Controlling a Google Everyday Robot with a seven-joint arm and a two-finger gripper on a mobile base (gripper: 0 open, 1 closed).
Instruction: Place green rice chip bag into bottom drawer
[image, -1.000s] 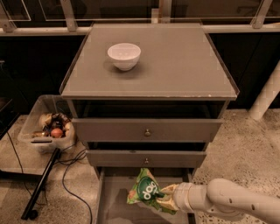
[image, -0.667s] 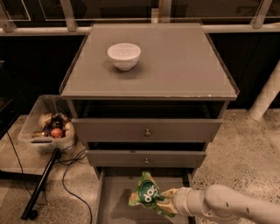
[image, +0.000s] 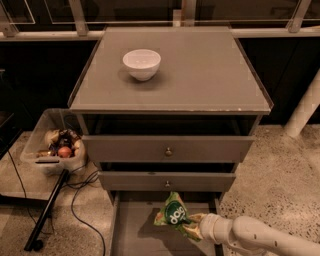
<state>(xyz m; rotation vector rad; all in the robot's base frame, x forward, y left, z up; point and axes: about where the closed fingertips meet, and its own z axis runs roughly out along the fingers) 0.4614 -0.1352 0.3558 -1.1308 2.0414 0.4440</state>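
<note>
The green rice chip bag (image: 173, 214) is glossy green with white "pop" lettering. My gripper (image: 193, 228) comes in from the lower right on a white arm and is shut on the bag's lower right corner. It holds the bag over the open bottom drawer (image: 131, 235), a shallow grey-brown tray pulled out below the two knobbed drawer fronts. The bag hangs near the drawer's back right part, just under the middle drawer front (image: 167, 181).
A white bowl (image: 142, 63) stands on the cabinet top (image: 210, 75). A clear bin (image: 52, 142) of mixed items sits on the floor at the left, with black cables and a dark pole (image: 46, 212) beside it. A white post (image: 305, 107) stands at the right.
My gripper and the bag have moved down and slightly right, lower over the bottom drawer. The arm has drawn down toward the picture's lower edge.
</note>
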